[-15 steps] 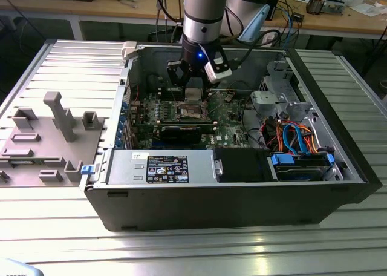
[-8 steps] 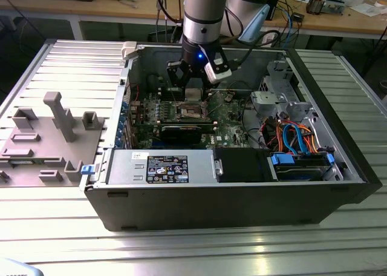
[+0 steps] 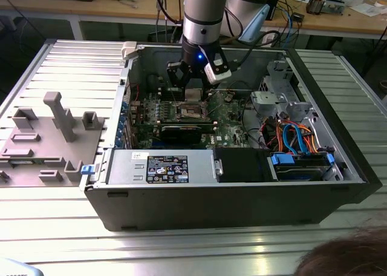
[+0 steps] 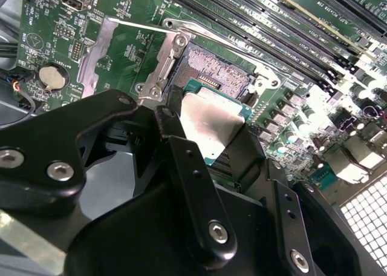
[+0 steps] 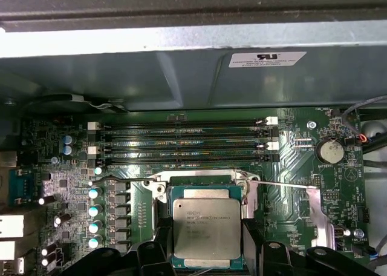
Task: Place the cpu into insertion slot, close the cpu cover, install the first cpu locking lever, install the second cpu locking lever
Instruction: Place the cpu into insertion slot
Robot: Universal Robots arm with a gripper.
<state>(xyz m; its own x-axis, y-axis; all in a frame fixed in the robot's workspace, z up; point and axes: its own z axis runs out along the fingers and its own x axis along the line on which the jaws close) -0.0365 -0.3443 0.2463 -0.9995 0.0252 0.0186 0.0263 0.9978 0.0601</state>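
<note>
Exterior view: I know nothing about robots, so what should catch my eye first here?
A silver robot arm reaches down into an open computer case lying on a metal table. In the second wrist view its black gripper pinches the cpu over the open socket on the green motherboard.

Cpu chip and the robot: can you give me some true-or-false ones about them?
The jaws are clamped on the cpu. True.
The cpu already sits in the socket. False: the socket is bare, and the jaws hold the cpu.
The cpu's top is red. False: it is dull silvery metal.
The computer case is open on one side. True.
A round coin battery sits on the green board. True.
</note>
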